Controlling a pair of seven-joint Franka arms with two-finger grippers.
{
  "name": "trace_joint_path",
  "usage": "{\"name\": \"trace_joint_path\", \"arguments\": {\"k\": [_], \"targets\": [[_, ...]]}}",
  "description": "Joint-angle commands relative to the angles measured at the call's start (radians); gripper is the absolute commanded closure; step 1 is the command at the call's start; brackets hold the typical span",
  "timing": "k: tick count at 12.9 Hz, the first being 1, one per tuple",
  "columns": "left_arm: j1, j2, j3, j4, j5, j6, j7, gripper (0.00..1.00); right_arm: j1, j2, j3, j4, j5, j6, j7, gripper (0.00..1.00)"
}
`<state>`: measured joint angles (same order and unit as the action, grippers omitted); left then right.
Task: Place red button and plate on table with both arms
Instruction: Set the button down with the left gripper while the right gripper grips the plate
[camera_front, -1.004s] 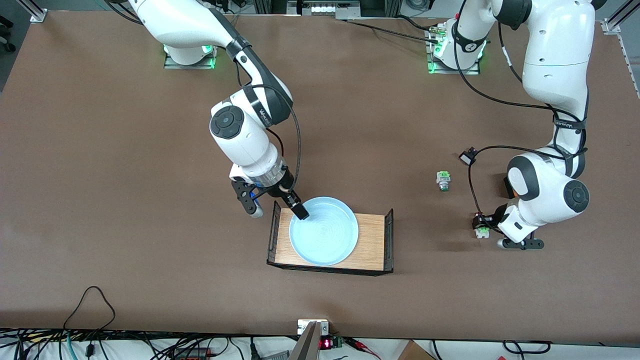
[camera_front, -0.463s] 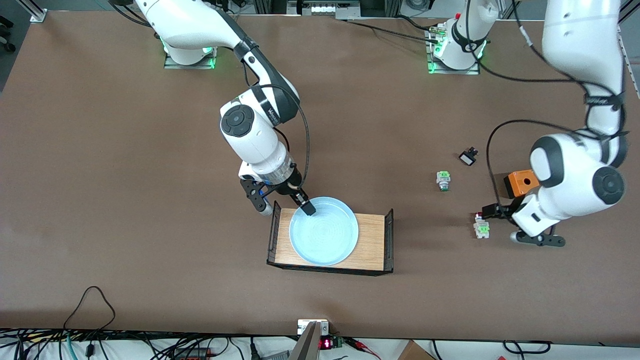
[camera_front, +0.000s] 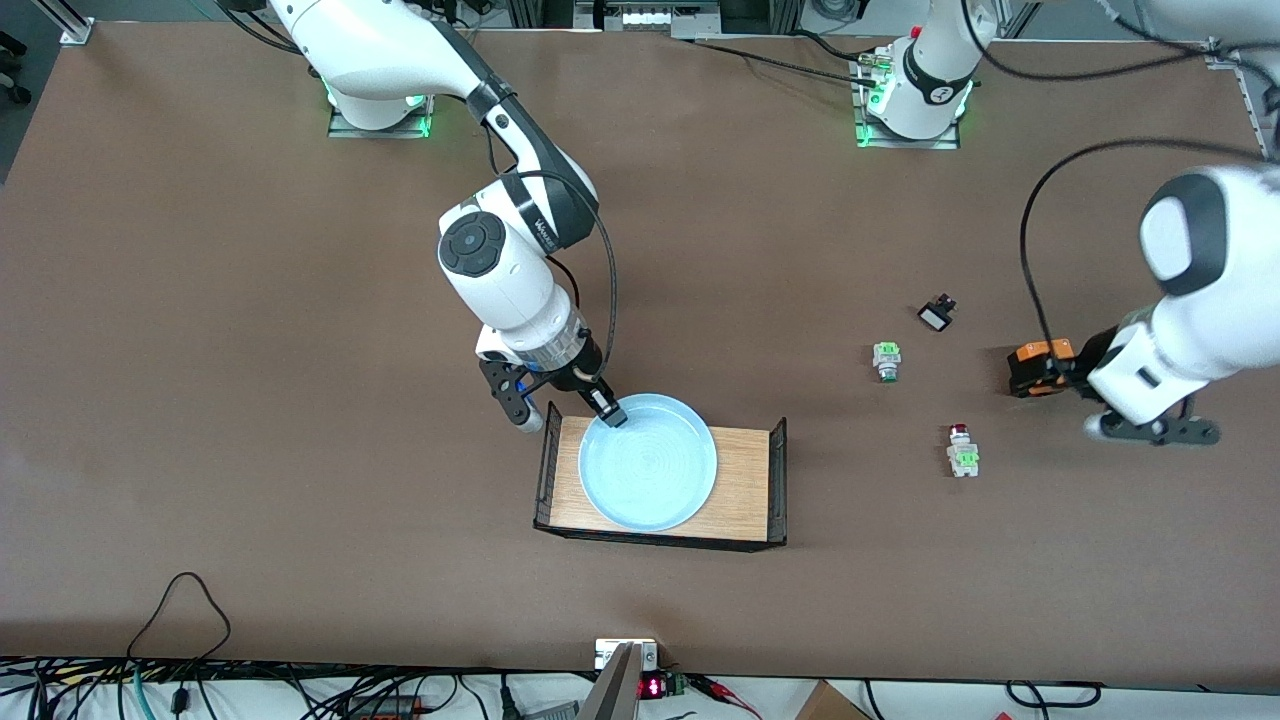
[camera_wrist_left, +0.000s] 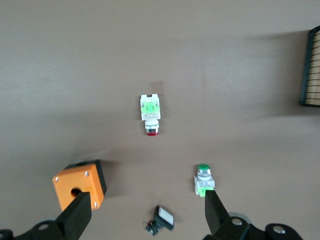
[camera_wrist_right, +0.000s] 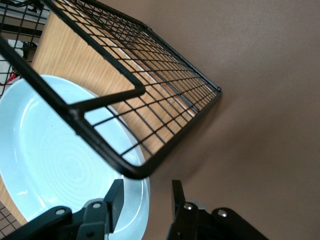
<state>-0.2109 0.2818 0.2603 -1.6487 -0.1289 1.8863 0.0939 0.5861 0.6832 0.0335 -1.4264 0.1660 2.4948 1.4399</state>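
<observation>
The red button lies alone on the brown table, red cap toward the robots. Up in the air near an orange box, away from the button, my left gripper is open and holds nothing. The pale blue plate rests in the wooden tray. Well above the plate's rim on the side toward the right arm's end is my right gripper. Both fingers are in the air with a gap, so it is open.
A green-capped button, a small black-and-white part and the orange box lie farther from the front camera than the red button. The tray's black mesh end stands close by my right gripper.
My left gripper opened, left the red button on the table, then rose and moved toward its end of the table. My right gripper's fingers narrowed above the plate's rim.
</observation>
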Motion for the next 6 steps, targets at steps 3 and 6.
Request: {"name": "trace_joint_path", "arguments": {"k": [3,6], "targets": [[0.005,-0.182,-0.019,-0.026,0.052,-0.122,-0.080,0.00,0.011,0.010,-0.010,0.023,0.021,0.007,-0.004,0.77],[0.063,-0.257,-0.059,-0.026,0.058,-0.196,-0.063,0.00,0.011,0.010,-0.010,0.023,0.021,0.007,-0.007,0.91]]}}
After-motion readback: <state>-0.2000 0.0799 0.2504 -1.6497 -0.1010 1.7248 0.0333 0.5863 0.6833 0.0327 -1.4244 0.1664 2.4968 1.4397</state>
